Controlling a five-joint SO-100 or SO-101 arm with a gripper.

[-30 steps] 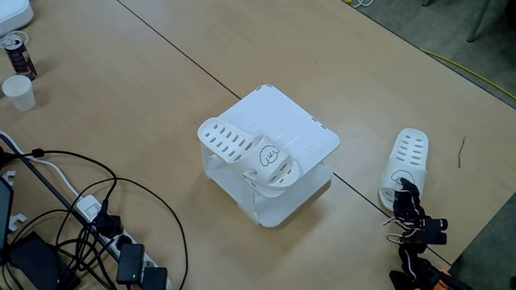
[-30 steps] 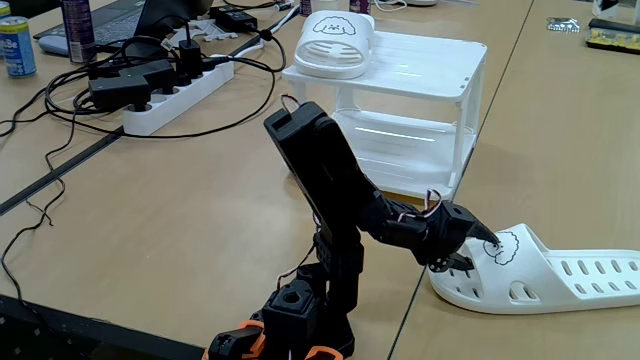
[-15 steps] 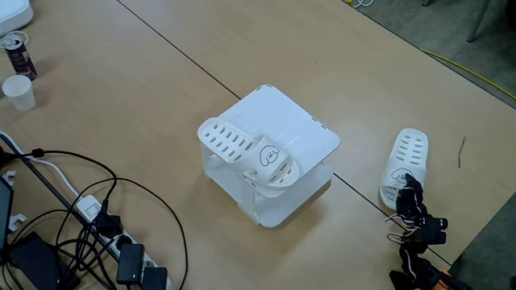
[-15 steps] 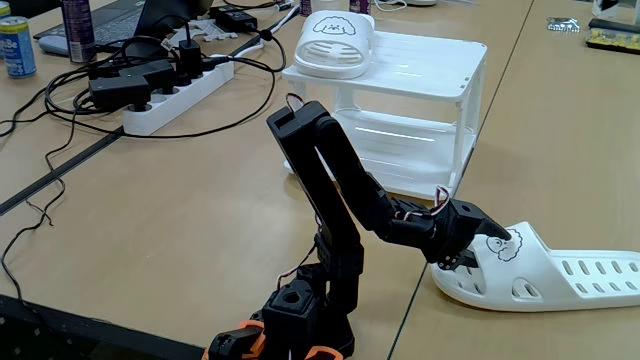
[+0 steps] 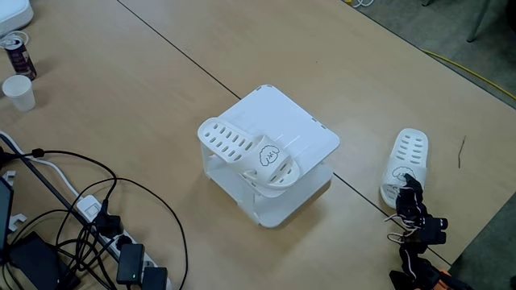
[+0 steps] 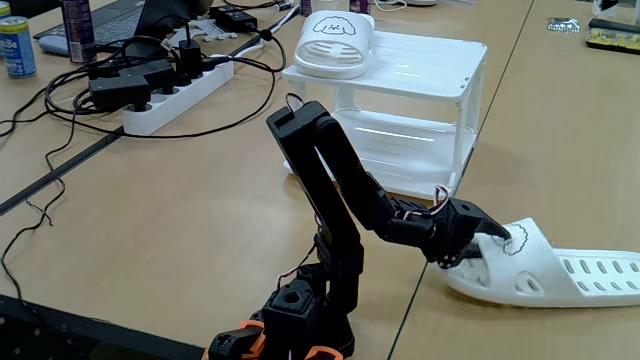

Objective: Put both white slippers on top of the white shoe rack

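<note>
A broad tan counter (image 5: 161,105) carries a white shoe rack (image 5: 298,129) at the centre of one fixed view and at upper centre of the other (image 6: 420,70). One white slipper (image 5: 250,157) lies on the rack's flat top along its lower-left edge, its black cartoon face turned toward the lower right; in the lower-angle fixed view the same slipper (image 6: 335,45) sits at the rack's near-left corner, face outward. The second white slipper (image 5: 407,165) is on the counter at centre right, well apart from the rack; in the lower-angle fixed view it (image 6: 560,275) stretches along the lower right with its front end tipped up off the surface. The black arm (image 6: 325,190) rises from its base at bottom centre and bends down to the right, where the tool (image 6: 488,238) is clamped on the strap end of that slipper, beside the drawn face; seen from above, the tool (image 5: 407,187) meets the slipper's near end. A power strip (image 6: 175,100) and tangled black cables (image 5: 72,217) occupy the left side.
</note>
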